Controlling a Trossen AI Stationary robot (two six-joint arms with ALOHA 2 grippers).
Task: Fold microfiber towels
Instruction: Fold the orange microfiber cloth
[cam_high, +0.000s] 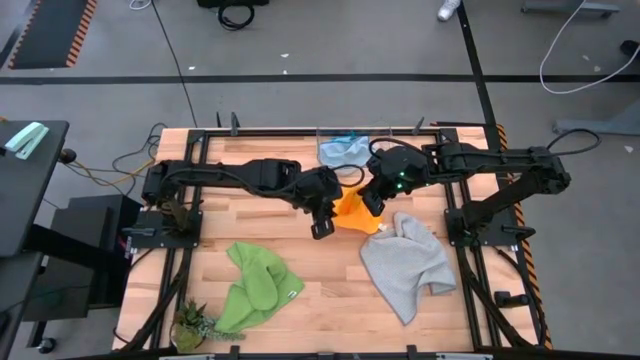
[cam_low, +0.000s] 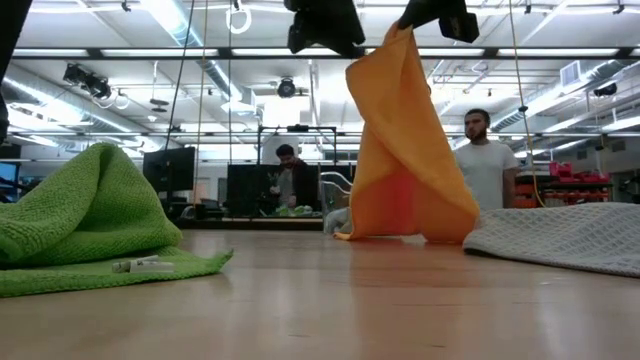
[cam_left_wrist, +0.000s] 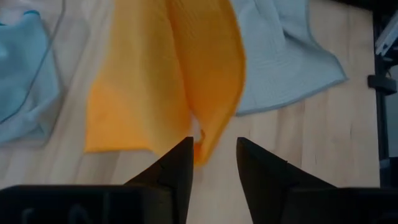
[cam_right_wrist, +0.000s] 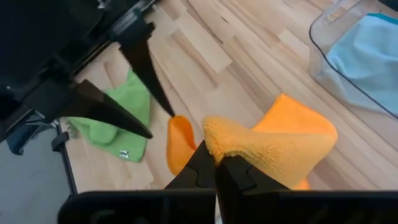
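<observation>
The yellow-orange towel (cam_high: 352, 210) hangs at the table's middle from my right gripper (cam_high: 375, 205), which is shut on it. Its lower end rests on the wood (cam_low: 400, 232). My left gripper (cam_left_wrist: 214, 163) stands open just left of the towel (cam_high: 322, 225), with a drooping corner (cam_left_wrist: 200, 149) right at its fingertips. The green towel (cam_high: 255, 285) lies crumpled near the front left. The grey towel (cam_high: 405, 265) lies rumpled at the right. The light blue towel (cam_high: 343, 150) sits in a clear bin at the far edge. My right gripper (cam_right_wrist: 216, 158) pinches a bunched upper edge of the orange towel (cam_right_wrist: 249, 149) between its two fingers, slanting down from the table's right. The cloth hangs slack below the fingers, its bottom on the table. My left gripper: I cannot tell whether its fingertip touches the drooping corner.
A clear bin (cam_high: 325, 135) stands at the far edge. A small green plant (cam_high: 195, 322) sits at the near left corner. Bare wood lies between the green and grey towels. Two people (cam_low: 487, 150) show in the room beyond the table.
</observation>
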